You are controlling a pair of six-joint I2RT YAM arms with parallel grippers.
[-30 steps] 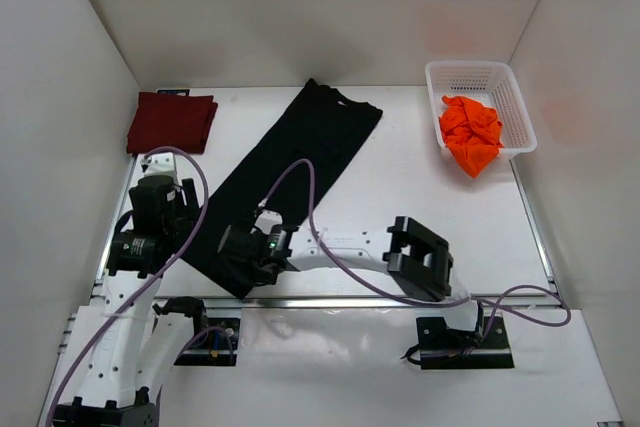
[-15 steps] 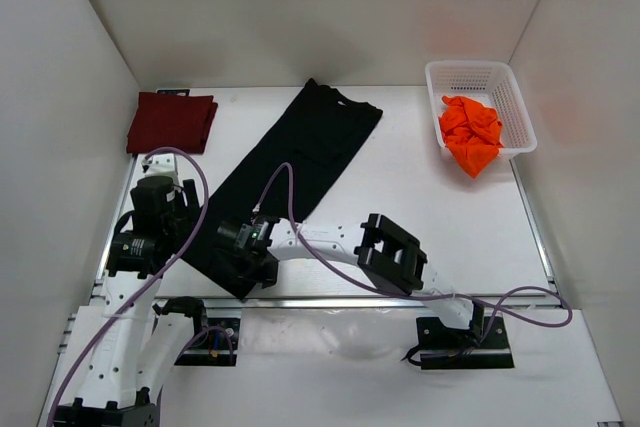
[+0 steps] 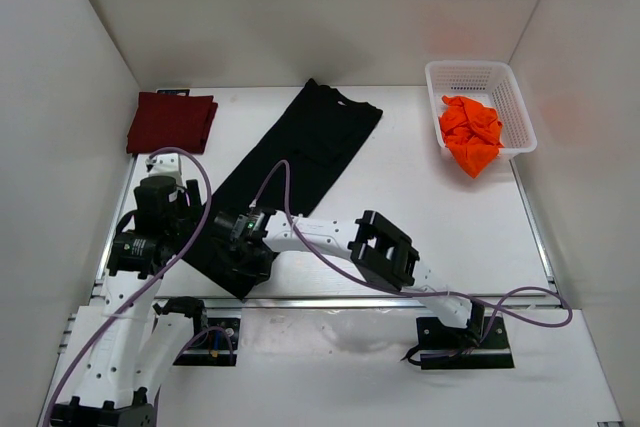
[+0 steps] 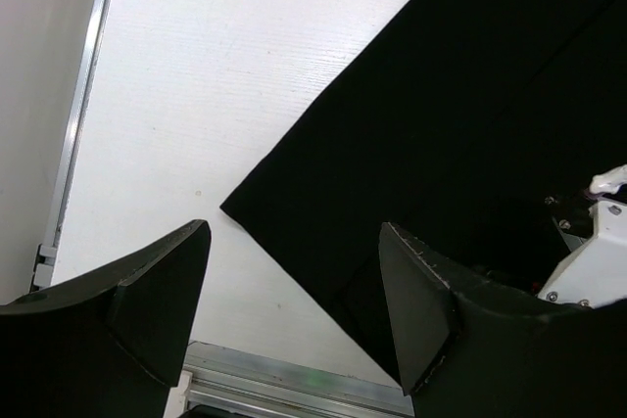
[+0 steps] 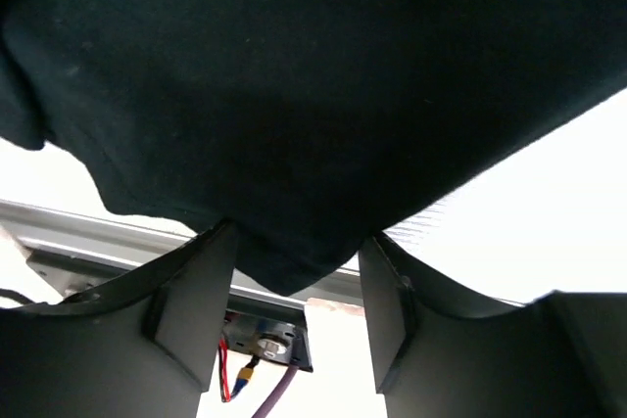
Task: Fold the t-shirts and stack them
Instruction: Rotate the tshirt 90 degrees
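Observation:
The black t-shirt point(image 3: 290, 162) lies as a long folded strip from back centre to the near left. My right gripper point(image 3: 247, 265) reaches across over its near end. In the right wrist view the right gripper point(image 5: 292, 261) is open, and the shirt's near corner point(image 5: 289, 276) hangs between the fingers. My left gripper point(image 3: 190, 234) hovers open at the strip's left corner point(image 4: 235, 210), fingers point(image 4: 167, 271) astride the edge. The maroon t-shirt point(image 3: 171, 122) lies folded at the back left. The orange t-shirt point(image 3: 471, 133) is crumpled in the basket.
The white mesh basket point(image 3: 512, 97) stands at the back right. The metal rail of the table's near edge point(image 4: 284, 379) runs just below both grippers. White walls close in the left, back and right sides. The right arm's elbow point(image 3: 385, 247) lies low over the near middle.
My right gripper has come down and turned a little at the near end of the black shirt, and its elbow shifted left. The left arm has hardly moved.

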